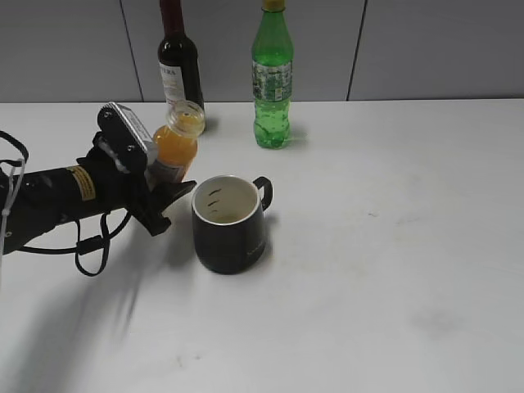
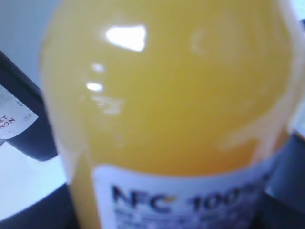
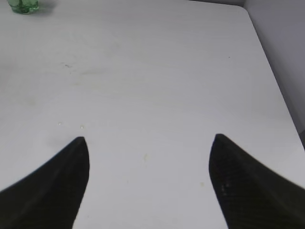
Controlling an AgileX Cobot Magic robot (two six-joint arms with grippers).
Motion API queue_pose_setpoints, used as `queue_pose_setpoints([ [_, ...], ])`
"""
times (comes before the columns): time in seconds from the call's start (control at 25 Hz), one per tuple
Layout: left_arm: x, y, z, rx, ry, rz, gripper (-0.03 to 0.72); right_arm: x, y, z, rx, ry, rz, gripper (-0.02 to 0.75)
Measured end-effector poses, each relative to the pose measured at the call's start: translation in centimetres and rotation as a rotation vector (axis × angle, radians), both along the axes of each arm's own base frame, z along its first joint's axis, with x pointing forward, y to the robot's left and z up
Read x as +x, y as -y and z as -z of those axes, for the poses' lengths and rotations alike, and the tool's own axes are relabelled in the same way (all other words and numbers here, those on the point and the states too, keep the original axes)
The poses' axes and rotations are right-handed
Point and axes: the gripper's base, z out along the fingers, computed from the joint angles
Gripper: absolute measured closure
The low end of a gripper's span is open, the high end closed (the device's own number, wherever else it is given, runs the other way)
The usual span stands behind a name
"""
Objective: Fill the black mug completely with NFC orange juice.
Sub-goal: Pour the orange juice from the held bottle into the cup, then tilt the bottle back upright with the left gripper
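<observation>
The black mug (image 1: 230, 222) stands upright on the white table, handle to the back right, its white inside showing. My left gripper (image 1: 168, 190) is shut on the NFC orange juice bottle (image 1: 175, 146), which is capless, nearly upright and just left of the mug. In the left wrist view the bottle (image 2: 171, 105) fills the frame, orange with a white "NFC 100" label. My right gripper (image 3: 148, 143) is open and empty over bare table; it does not show in the exterior view.
A dark wine bottle (image 1: 179, 61) and a tall green bottle (image 1: 272, 78) stand at the back of the table (image 1: 393, 246) by the grey wall. The green bottle's base (image 3: 23, 5) shows at the right wrist view's top left.
</observation>
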Motion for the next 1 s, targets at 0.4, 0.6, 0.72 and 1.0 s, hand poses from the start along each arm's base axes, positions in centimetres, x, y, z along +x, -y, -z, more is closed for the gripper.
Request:
queue_pose_setpoints([
  [0.4, 0.20, -0.22, 0.29, 0.109, 0.081, 0.018, 0.221, 0.00, 0.00, 0.00, 0.000, 0.000, 0.000, 0.143],
  [0.6, 0.36, -0.22, -0.04, 0.156, 0.162, 0.035, 0.221, 0.00, 0.00, 0.00, 0.000, 0.000, 0.000, 0.143],
  [0.72, 0.51, -0.39, -0.13, 0.179, 0.187, 0.020, 0.221, 0.00, 0.00, 0.00, 0.000, 0.000, 0.000, 0.143],
  [1.0, 0.69, -0.47, -0.24, 0.230, 0.261, 0.026, 0.221, 0.00, 0.00, 0.00, 0.000, 0.000, 0.000, 0.143],
])
